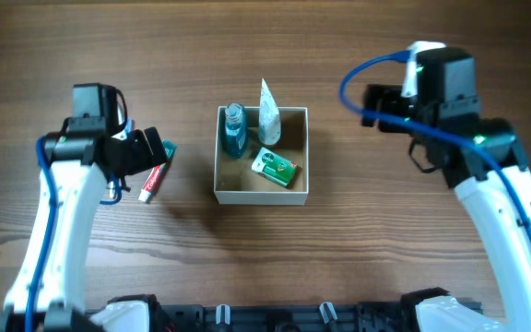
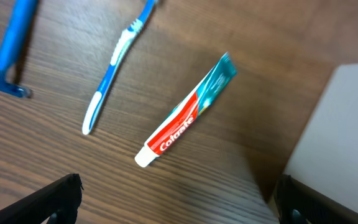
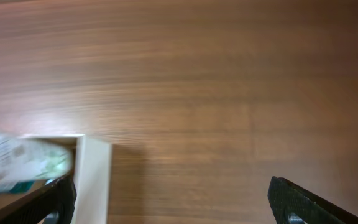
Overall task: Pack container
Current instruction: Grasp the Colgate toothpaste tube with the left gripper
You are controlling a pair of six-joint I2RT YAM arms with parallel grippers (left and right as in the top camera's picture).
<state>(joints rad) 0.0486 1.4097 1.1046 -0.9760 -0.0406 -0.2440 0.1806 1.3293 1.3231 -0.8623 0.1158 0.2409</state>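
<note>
The container point(image 1: 262, 195) is a square white-walled box with a tan inside at the table's middle. It holds a teal bottle point(image 1: 235, 129), a white tube point(image 1: 267, 115) and a green soap box point(image 1: 276, 167). My left gripper point(image 1: 162, 148) is open and empty, hovering left of the container above a red-and-white toothpaste tube point(image 1: 155, 182) that lies on the table. In the left wrist view the toothpaste point(image 2: 185, 121) lies ahead of the open jaws point(image 2: 179, 205). My right gripper point(image 1: 372, 106) is open and empty, raised right of the container; its jaws point(image 3: 173, 199) span only bare wood.
A blue toothbrush point(image 2: 114, 68) and a blue razor point(image 2: 11, 50) lie on the wood left of the toothpaste; the overhead view hides them under the left arm. The container's white wall point(image 2: 340, 124) stands at the right of the left wrist view.
</note>
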